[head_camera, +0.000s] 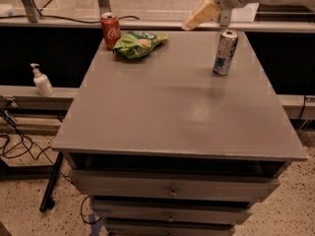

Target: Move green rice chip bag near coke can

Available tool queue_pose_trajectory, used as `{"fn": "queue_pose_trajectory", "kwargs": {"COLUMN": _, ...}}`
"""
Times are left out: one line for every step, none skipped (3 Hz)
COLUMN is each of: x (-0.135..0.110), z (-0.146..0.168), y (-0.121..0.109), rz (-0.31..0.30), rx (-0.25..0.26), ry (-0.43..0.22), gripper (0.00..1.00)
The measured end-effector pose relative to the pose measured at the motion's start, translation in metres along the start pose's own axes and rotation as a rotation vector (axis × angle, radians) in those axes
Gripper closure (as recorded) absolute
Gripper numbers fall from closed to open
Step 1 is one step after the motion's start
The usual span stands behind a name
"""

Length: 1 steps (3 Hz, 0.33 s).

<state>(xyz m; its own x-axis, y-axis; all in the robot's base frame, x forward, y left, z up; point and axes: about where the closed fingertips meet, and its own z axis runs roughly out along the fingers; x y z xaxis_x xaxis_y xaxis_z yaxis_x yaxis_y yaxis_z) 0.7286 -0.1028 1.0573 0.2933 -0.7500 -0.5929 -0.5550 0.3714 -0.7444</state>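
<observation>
The green rice chip bag (139,43) lies flat at the table's far left, just right of the red coke can (110,30), which stands upright at the far left corner; the two are almost touching. My gripper (199,14) hangs above the table's far edge, well to the right of the bag and higher than it. It is open and empty. One cream finger (197,17) points down and left; the other is cut off at the top of the view.
A tall slim silver-and-blue can (225,52) stands at the far right of the grey table (187,117). Drawers (172,188) sit under the table top. A white pump bottle (42,80) stands on a ledge to the left. Cables lie on the floor at the left.
</observation>
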Motion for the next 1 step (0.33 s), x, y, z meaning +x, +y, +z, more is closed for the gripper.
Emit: {"fn": "queue_pose_trajectory", "kwargs": {"x": 0.0125, "z": -0.0114, "y": -0.0046, "rz": 0.008, "rx": 0.013, "ry": 0.018, "gripper": 0.00}}
